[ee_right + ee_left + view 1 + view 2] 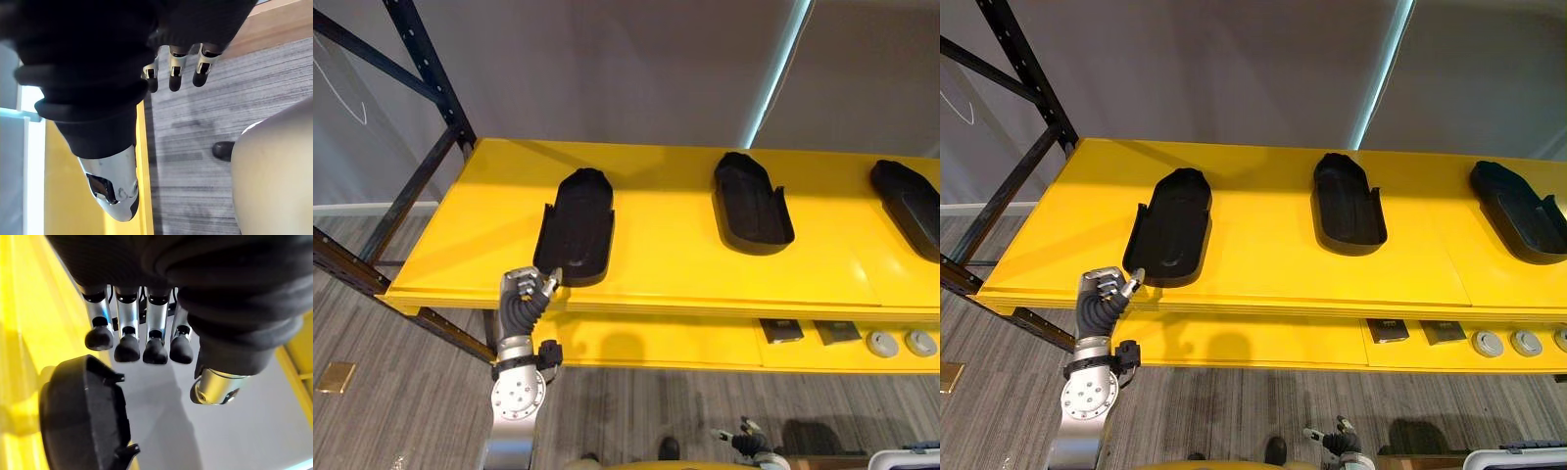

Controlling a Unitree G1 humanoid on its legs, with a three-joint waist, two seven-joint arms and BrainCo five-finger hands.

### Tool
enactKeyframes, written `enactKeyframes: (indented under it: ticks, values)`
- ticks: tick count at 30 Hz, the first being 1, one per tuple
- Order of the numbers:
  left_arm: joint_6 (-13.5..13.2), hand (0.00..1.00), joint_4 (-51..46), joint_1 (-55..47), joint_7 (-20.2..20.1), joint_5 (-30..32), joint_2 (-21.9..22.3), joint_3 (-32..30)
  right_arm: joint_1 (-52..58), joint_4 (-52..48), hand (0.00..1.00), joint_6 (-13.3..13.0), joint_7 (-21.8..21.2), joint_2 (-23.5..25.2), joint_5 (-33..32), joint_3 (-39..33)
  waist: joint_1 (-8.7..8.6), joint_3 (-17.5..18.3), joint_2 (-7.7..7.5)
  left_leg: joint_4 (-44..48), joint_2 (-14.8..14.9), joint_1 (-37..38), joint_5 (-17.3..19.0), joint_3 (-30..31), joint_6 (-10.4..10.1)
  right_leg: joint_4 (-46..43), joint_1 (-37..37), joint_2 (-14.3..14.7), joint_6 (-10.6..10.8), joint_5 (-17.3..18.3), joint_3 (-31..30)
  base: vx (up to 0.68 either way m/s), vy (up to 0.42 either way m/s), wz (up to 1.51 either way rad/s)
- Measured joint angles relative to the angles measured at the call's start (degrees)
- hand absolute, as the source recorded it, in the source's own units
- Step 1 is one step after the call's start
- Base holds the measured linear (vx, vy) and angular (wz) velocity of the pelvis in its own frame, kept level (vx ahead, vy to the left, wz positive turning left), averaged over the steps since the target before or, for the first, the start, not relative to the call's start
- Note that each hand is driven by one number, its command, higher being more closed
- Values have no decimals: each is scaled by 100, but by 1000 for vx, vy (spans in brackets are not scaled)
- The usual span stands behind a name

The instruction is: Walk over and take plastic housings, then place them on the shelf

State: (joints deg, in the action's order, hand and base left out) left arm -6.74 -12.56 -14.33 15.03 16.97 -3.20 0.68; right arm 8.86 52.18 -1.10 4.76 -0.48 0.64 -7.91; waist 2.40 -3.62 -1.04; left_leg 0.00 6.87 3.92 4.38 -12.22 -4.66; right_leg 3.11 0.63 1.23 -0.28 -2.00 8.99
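Note:
Three black plastic housings lie on the yellow shelf [666,269]: the left housing [578,225], a middle one [751,203] and a right one [911,206] at the view's edge. My left hand [526,291] is raised at the shelf's front edge, just by the left housing's near corner. In the left wrist view its fingers [128,345] hang relaxed with the thumb apart, and the housing [78,416] lies past them, unheld. My right hand [749,443] hangs low by the floor, fingers [176,78] relaxed and holding nothing.
A dark steel upright [421,59] and braces frame the shelf's left end. A lower yellow level holds small dark square parts [783,331] and grey round parts [882,343]. A grey wall stands behind the shelf. A small tan block [335,377] lies on the floor.

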Motion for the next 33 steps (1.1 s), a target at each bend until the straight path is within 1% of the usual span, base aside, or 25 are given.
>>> enactKeyframes:
  ticks: [3, 4, 5, 11, 13, 14, 21, 25, 28, 33]
  values:
    - [29, 100, 311, 71, 2, 245, -118, 155, 11, 7, 0, 28, 3, 25, 3, 6, -4, 62, -58, -17, -1, 81, -4, -83, -4, 0, 12, 7, 3, -2, -83, 24, 27, -14]
    - [33, 100, 432, 127, 2, 312, -178, 190, 15, 7, 0, 31, 4, 40, 3, 5, -6, 75, -61, -24, -2, 97, -5, -114, -4, 0, 11, 7, 13, -8, -106, 4, 26, -14]
    - [91, 100, 598, 242, 7, 419, -243, 263, 14, 6, 0, 32, 6, 48, 8, 5, -11, 76, -63, -27, -6, 114, -5, -155, -4, 0, 10, 5, 25, -17, -138, -3, 25, -13]
    - [268, 100, 1126, 462, 47, 847, -268, 378, 18, 35, 0, 31, 15, 46, 13, 0, -62, 154, -42, -122, -13, 217, -44, -237, -28, 1, 8, 16, 49, -42, -248, -25, 11, -11]
    - [333, 100, 1286, 466, 104, 886, -269, 374, 16, 32, 0, 28, 19, 51, 18, -1, -151, 206, -27, -228, -27, 264, -102, -241, -32, 4, 5, 21, 47, -44, -253, -16, 2, -5]
    - [383, 100, 1393, 490, 153, 943, -266, 374, 18, 32, 0, 26, 19, 47, 36, -7, -160, 226, -13, -274, -39, 290, -120, -258, -26, 15, 3, 22, 40, -51, -275, -15, 7, -6]
    - [448, 100, 1756, 916, 258, 1083, -274, 360, 17, 38, 0, 35, 19, 43, 68, -15, -164, 244, -7, -408, -107, 291, -173, -302, 2, 212, 8, -6, 61, -177, -323, -6, 11, -4]
    - [456, 100, 1765, 924, 283, 1088, -280, 371, 10, 43, 0, 40, 18, 30, 119, -27, -160, 241, 0, -424, -131, 282, -173, -305, 2, 225, 3, -24, 65, -180, -318, -1, 3, 1]
    - [510, 100, 1770, 943, 294, 1127, -286, 362, 10, 43, 0, 38, 17, 16, 122, -28, -170, 241, 1, -434, -160, 278, -180, -291, 13, 225, -13, -27, 70, -188, -329, -22, 1, -2]
    - [523, 100, 1863, 1094, 297, 1249, -343, 364, 3, 43, 0, 37, 17, 15, 122, -51, -176, 242, 0, -532, -195, 234, -281, -225, 40, 249, -104, -46, 73, -238, -295, -38, -5, 4]
